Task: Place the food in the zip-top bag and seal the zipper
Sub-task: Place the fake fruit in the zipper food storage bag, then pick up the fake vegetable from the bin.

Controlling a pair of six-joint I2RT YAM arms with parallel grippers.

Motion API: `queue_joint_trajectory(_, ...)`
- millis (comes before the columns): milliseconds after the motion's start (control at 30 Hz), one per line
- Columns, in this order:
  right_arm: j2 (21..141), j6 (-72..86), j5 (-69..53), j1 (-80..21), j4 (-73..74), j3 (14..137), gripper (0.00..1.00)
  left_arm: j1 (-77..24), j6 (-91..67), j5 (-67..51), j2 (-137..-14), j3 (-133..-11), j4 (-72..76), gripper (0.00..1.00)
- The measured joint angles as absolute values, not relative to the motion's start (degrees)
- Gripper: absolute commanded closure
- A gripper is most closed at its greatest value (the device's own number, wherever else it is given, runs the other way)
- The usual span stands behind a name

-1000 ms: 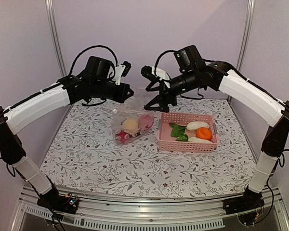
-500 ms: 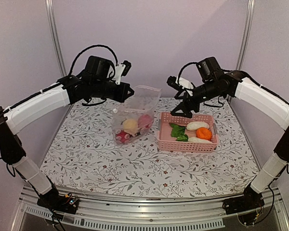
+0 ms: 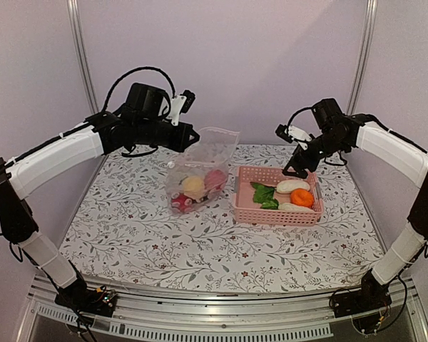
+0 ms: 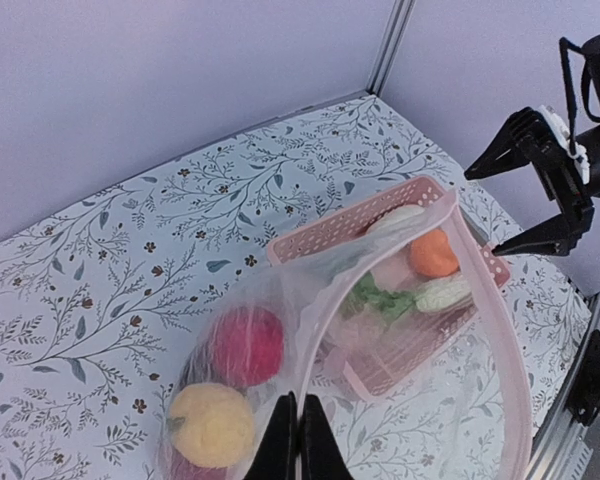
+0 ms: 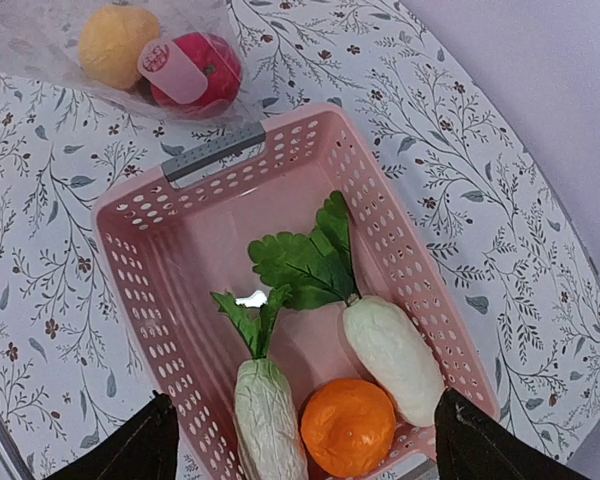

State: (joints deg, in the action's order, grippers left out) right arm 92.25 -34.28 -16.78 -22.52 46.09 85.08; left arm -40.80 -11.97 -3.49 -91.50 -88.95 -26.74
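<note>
**Bag held open, three pieces left in the basket**

On the floral-print table (image 3: 128, 235), the clear crinkly plastic zip-top bag (image 3: 200, 171) stands just left of the pink perforated plastic basket (image 3: 278, 216), its mouth tipped toward the basket. The film looks thin, limp and slippery, so it will likely slump if let go. Its stiffest part to hold is the whitish-pink zipper strip (image 4: 500, 310) along the mouth. A yellow toy ball (image 4: 212, 425) and a red toy ball (image 4: 245, 345) already lie at the bottom of the bag.

Inside the basket are two white oblong toy vegetables with green leaves (image 5: 392, 357) (image 5: 268, 420) and a smaller orange toy ball (image 5: 348, 428). All look light, hard and smooth. The oblongs are best pinched across the middle, while the ball may roll out of a loose grip.

The left tool (image 4: 298, 440) is clenched on the bag's mouth edge, on the side away from the basket, holding it up. The right tool (image 3: 300, 162) hangs above the basket's far right corner, fingers spread wide, empty and touching nothing
</note>
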Motion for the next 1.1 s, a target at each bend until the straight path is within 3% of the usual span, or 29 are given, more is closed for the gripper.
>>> queue_joint_trajectory(567,98.9,-33.0,-0.8,-20.4,45.0,78.1,0.11,-40.8,-11.5,-3.9,-91.5,-88.1,-26.3,1.00)
queue_joint_trajectory(1100,105.6,-29.3,-1.7,-16.8,44.1,77.5,0.15,-40.8,-11.6,-4.1,-91.5,-87.7,-26.2,1.00)
